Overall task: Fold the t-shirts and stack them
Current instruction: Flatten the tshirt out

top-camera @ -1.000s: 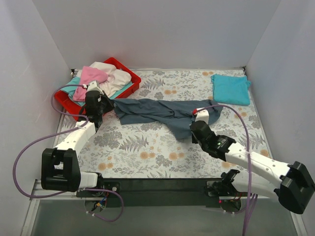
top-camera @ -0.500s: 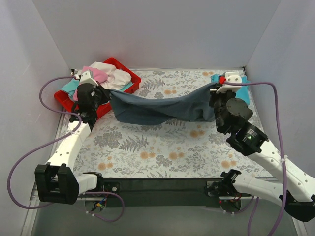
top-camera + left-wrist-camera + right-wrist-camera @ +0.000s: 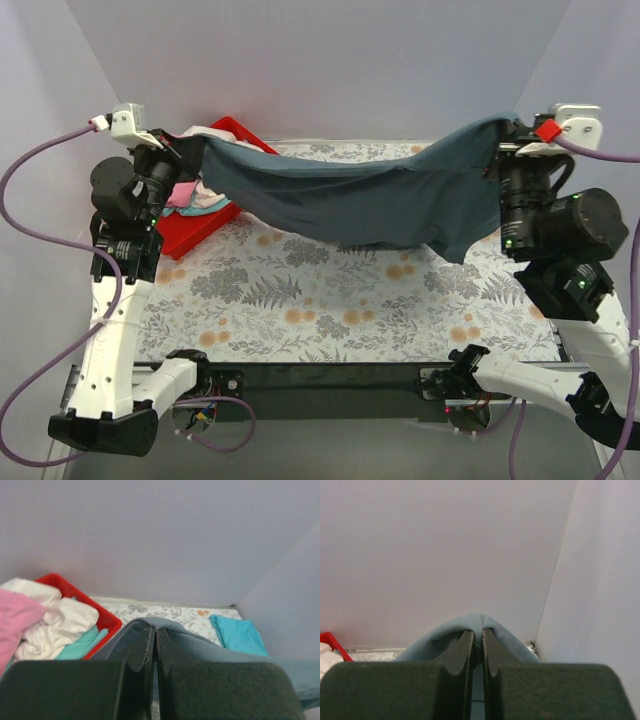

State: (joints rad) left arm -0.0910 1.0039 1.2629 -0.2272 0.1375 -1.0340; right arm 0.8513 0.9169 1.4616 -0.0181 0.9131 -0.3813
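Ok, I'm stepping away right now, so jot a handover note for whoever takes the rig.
Left gripper: shut on grey shirt.
Right gripper: shut on its other end.
The shirt hangs spread between them above the table, unfolded.
Done: turquoise shirt lies folded, far right.
Pink shirt, white shirt and teal shirt sit heaped in the tray.
Left: fold the grey, stack it, then those three.
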